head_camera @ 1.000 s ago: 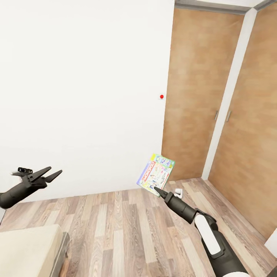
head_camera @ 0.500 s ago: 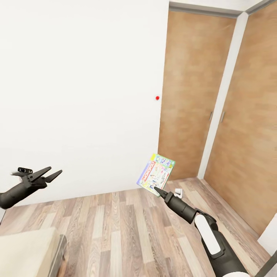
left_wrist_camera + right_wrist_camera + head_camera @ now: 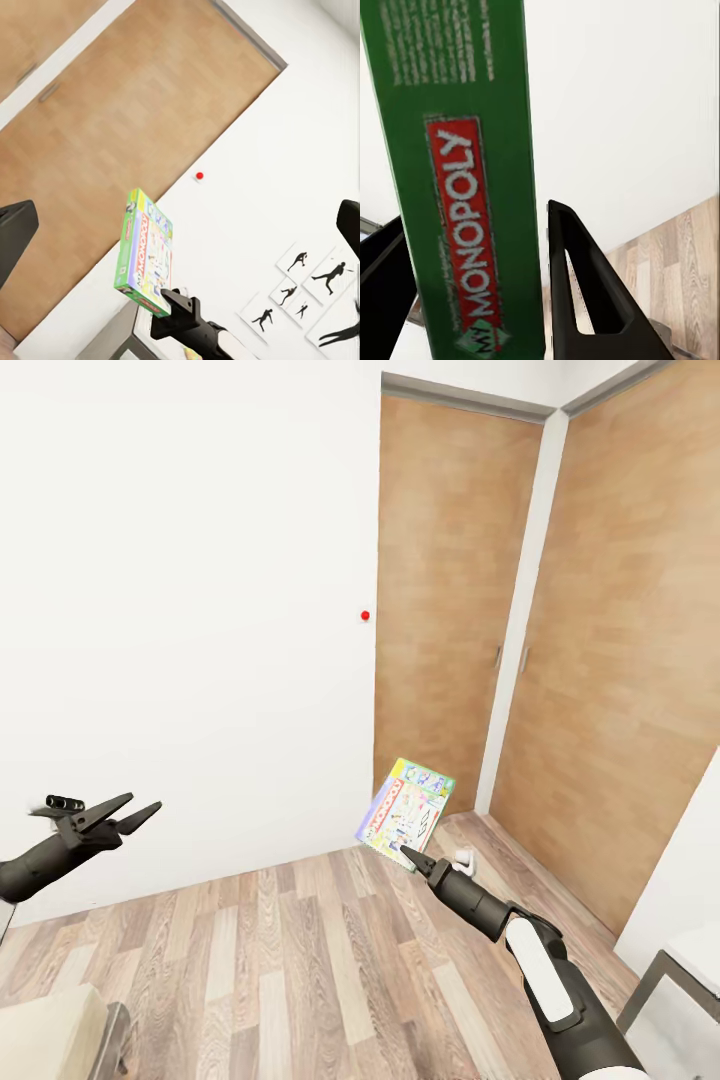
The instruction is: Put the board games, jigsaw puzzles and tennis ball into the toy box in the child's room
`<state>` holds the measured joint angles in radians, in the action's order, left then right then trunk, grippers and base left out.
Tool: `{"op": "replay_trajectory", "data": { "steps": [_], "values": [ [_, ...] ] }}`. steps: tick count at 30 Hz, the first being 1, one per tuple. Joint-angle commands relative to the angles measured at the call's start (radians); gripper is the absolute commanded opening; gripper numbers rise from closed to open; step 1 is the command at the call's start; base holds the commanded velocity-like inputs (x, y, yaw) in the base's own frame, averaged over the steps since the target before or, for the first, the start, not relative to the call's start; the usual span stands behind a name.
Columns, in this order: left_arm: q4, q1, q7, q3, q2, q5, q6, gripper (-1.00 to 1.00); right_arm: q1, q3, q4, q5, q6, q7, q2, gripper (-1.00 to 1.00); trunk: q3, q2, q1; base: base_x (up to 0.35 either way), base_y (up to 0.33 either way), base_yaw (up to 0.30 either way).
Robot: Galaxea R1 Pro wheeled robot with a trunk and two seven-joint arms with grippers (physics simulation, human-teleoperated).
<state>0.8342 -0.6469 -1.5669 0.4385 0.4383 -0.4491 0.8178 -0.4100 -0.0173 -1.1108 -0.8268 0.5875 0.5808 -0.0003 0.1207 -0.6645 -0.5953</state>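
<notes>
Head view: the robot faces a plain white wall with a small red dot on it, beside tall wooden doors in a corner, over a wood-plank floor. The right arm reaches forward from the lower right. Its gripper is clamped on the lower edge of a board game, a thin box with a pale green printed cover, held up in the air and tilted, in front of the foot of the doors. The left gripper hangs at the left edge, well apart from the box, its two dark fingers spread with nothing between them. A corner of the cream bed shows at the bottom left.

Left wrist view: the board game appears across the room, edge-on and tilted, its green side showing, with the right gripper pinching the box's lower corner. The left gripper's own fingertips sit far apart at the frame's edges. Black baseball-player silhouette pictures hang on the white wall.

Right wrist view: the green box side, printed "MY MONOPOLY" on a red band, stands between the two dark fingers, which press on either face.
</notes>
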Motion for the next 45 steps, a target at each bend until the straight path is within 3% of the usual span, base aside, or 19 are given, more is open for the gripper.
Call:
{"op": "replay_trajectory", "data": {
  "steps": [1,12,45],
  "values": [
    [0.0,0.0,-0.004,0.0,0.0,0.001,0.011,1.0,-0.001,-0.001,0.0,-0.008,0.008,0.0,0.0,-1.0,0.001,-0.002,0.0,0.0,0.048,-0.278],
    [0.0,0.0,-0.004,0.0,0.0,0.001,0.011,1.0,-0.001,-0.001,0.0,-0.008,0.008,0.0,0.0,-1.0,-0.003,-0.002,0.0,0.0,0.163,-0.279],
    [0.0,0.0,-0.004,0.0,0.0,0.001,0.009,1.0,-0.001,-0.001,0.0,-0.008,0.008,-0.001,0.0,-1.0,-0.019,-0.002,0.0,-0.034,0.003,-0.279]
  ]
}}
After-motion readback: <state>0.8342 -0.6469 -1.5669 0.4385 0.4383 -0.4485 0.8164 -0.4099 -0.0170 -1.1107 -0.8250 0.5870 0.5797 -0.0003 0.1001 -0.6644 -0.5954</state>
